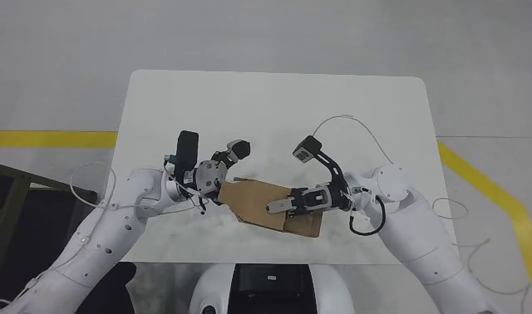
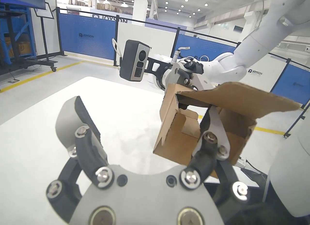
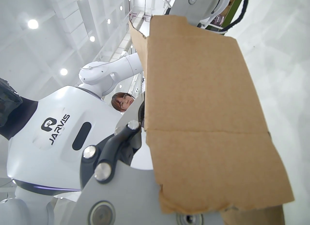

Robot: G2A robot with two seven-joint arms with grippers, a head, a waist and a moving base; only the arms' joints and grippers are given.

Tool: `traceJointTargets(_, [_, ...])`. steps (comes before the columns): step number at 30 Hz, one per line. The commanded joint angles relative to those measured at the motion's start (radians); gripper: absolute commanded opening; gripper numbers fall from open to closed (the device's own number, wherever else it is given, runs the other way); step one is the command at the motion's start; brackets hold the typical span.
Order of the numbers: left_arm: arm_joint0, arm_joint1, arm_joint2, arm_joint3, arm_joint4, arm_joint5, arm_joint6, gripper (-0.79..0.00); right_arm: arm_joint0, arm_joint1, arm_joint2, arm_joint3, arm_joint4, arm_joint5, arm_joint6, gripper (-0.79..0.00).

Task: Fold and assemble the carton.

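Note:
A brown cardboard carton (image 1: 259, 199), partly unfolded, is held up by my right gripper, well above the table near its front edge, between my two arms. My left gripper (image 1: 221, 181) sits at its left end and is open wide. In the left wrist view one of its fingers (image 2: 213, 124) reaches into the carton's (image 2: 174, 138) open end under a raised flap (image 2: 242, 100), while the other finger (image 2: 81, 114) stays outside over bare table. My right gripper (image 1: 279, 206) lies across the carton's top from the right, shut on a carton panel (image 3: 205, 114). One right finger (image 3: 121, 136) presses that panel's edge; the other is hidden behind the cardboard.
The white table (image 1: 274, 106) has free room behind the carton. A thin white cable (image 1: 353, 121) loops over its right part. The front edge (image 1: 166, 260) is close to the carton. Yellow floor tape (image 1: 50, 138) runs beside the table.

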Motion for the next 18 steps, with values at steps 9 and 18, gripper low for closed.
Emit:
traceJointTargets(9, [0.071, 0.029, -0.131, 0.025, -0.003, 0.000, 0.021, 0.000, -0.007, 0.007, 0.024, 0.007, -0.011, 0.005, 0.001, -0.785])
traceJointTargets(18, [0.080, 0.027, -0.161, 0.023, 0.031, 0.032, -0.066, 0.000, -0.005, 0.004, 0.002, -0.015, -0.006, 0.013, 0.020, -0.785])
